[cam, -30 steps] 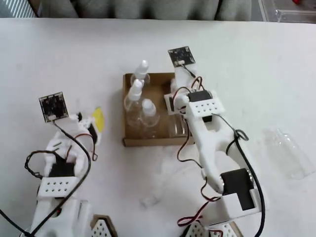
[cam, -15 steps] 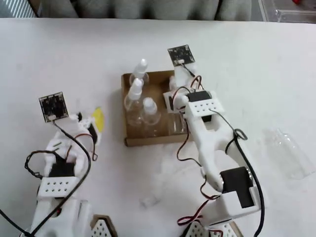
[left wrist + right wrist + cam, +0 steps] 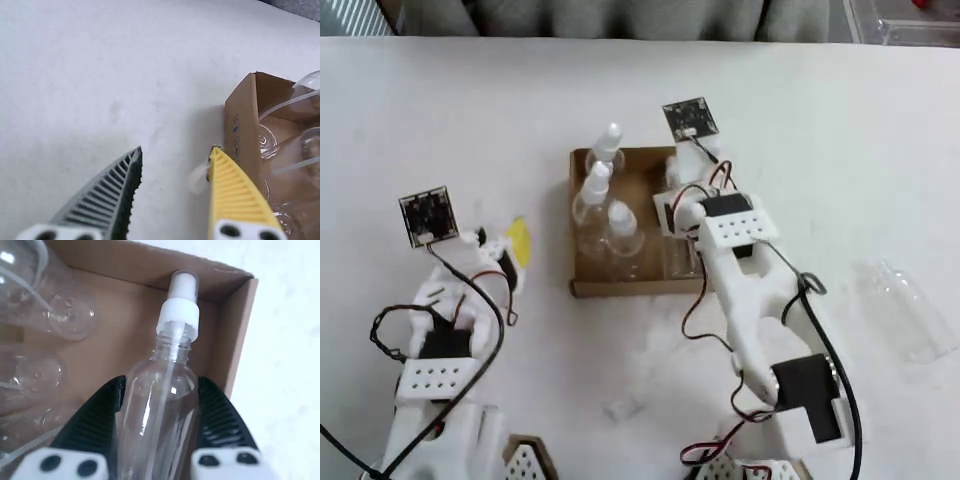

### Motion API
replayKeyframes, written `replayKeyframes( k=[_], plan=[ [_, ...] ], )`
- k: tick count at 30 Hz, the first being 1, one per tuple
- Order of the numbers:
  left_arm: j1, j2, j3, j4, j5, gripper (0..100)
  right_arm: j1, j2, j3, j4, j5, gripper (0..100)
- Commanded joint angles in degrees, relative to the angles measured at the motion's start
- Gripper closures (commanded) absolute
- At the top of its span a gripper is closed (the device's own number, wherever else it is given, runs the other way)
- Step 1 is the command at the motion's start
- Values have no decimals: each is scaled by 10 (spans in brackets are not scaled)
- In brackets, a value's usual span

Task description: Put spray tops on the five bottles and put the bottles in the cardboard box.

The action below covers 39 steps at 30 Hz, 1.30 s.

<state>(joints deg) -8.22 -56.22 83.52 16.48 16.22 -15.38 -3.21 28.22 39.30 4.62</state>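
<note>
Fingers of the right gripper are shut tight on a clear bottle, one black finger on each side of it. This bottle has a white spray top on it. The right arm holds it in the right part of the cardboard box. It cannot be seen if the bottle stands on the bottom of the box.

Three more bottles stand in the left part of the box, in a row from near to far. Each one has a white spray top (they stick up over the brown wall).

The left gripper is to the left of the box, close to its left wall. Its two fingers, one grey and one yellow, are spread apart and hold nothing. Under them is the bare white desk.

On the right side of the desk, well apart from the box, lies a piece of clear plastic.
</note>
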Motion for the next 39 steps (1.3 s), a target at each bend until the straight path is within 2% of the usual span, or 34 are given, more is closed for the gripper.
replayKeyframes(
  k=[1, 12, 31, 39],
  plan=[
    [-5, -20, 0, -7, 4, 789, 7, -48, 5, -7, -1, 981],
    [-5, -20, 0, -7, 4, 789, 7, -59, 4, -7, -1, 981],
    [-5, -20, 0, -7, 4, 789, 7, -231, 76, -7, -1, 981],
    [-5, -20, 0, -7, 4, 789, 22, -266, 78, 49, -1, 981]
  ],
)
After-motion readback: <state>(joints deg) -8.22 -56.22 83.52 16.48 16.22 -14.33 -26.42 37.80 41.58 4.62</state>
